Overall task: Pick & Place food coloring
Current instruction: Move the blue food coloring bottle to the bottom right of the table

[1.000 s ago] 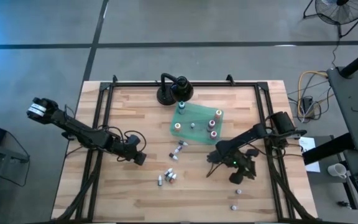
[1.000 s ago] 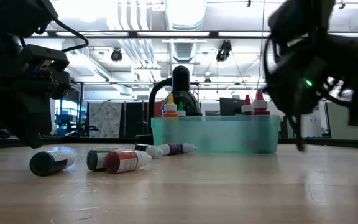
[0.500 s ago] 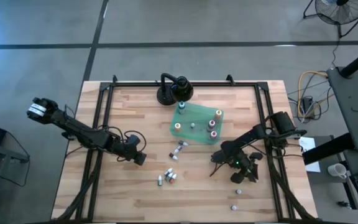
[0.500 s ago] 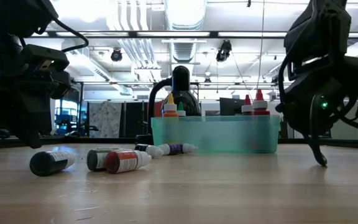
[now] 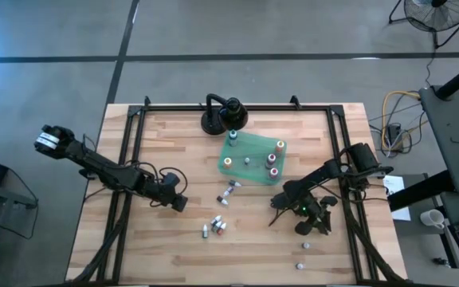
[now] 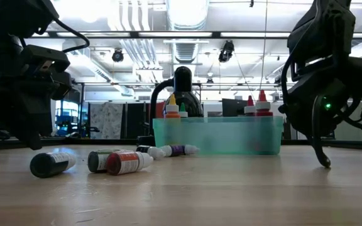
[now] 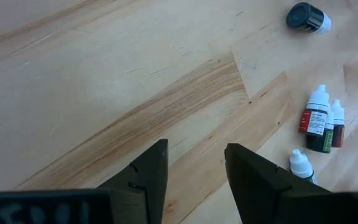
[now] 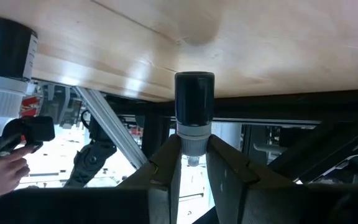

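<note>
Pinching a white-capped food coloring bottle [image 8: 194, 112] by its neck, the right gripper [image 8: 194, 163] is held low over the wooden table [image 5: 150, 239].
No label writing can be read. Other small plastic bottles [image 5: 214, 227] lie mid-table, more stand on a green tray [image 5: 253, 151]. The left gripper [image 7: 194, 171] is spread, empty.

Overhead, table-level, two wrist views; shared table [image 5: 174, 255]

Bare wooden tabletop [image 5: 134, 239] lies open along the left and near edges; a cluster of small lying bottles [image 5: 215, 227] and two more [image 5: 228, 192] block the middle; the translucent green tray [image 5: 251, 151] and black round-based stand [image 5: 221, 116] crowd the far centre.
</note>
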`<action>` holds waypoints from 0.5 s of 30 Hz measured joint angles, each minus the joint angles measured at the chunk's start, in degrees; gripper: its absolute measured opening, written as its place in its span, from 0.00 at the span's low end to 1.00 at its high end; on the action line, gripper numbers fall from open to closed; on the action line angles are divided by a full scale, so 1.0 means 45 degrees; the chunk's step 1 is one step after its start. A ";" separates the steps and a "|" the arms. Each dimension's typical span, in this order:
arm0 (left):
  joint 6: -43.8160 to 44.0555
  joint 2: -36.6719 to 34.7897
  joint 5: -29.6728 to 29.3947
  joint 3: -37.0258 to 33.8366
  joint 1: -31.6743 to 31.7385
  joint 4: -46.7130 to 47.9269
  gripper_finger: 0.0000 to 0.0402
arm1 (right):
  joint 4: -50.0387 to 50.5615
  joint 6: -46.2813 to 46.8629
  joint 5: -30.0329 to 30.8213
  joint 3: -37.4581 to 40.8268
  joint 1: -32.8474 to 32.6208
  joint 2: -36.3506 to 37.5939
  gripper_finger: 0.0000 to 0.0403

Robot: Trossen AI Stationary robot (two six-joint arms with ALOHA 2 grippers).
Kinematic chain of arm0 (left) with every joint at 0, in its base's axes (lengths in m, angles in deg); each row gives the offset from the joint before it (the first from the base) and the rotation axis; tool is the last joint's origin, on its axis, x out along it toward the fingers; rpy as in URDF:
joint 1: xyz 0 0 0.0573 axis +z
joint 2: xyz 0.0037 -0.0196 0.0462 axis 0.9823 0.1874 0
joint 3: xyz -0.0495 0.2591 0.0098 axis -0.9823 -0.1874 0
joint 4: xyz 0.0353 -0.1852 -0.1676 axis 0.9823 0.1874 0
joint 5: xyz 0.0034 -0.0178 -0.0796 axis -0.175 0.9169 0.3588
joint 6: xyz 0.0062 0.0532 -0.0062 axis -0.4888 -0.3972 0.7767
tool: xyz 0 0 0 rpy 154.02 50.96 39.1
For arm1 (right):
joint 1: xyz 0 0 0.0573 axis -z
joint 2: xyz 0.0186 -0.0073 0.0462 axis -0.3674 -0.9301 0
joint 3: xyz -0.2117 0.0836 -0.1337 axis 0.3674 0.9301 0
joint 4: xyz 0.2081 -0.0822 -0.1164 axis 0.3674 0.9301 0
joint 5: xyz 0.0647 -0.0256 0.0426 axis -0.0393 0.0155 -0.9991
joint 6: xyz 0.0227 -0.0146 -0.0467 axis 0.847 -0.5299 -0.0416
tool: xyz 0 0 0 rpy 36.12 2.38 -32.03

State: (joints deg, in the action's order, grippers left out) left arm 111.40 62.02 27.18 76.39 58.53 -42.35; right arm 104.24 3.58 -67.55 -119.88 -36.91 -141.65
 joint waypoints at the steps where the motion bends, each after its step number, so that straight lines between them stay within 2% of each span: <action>1: 0.0000 0.0002 0.0000 0.0000 0.0002 0.0000 0.33 | -0.0005 0.0000 0.0000 0.0000 0.0000 0.0000 0.15; 15: 0.0000 0.0001 0.0000 0.0000 0.0004 0.0000 0.33 | -0.0210 -0.0001 0.0348 0.0000 0.0028 0.0000 0.15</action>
State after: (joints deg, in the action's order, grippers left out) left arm 111.40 62.02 27.18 76.39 58.55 -42.35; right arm 103.30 3.58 -65.98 -119.88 -36.78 -141.65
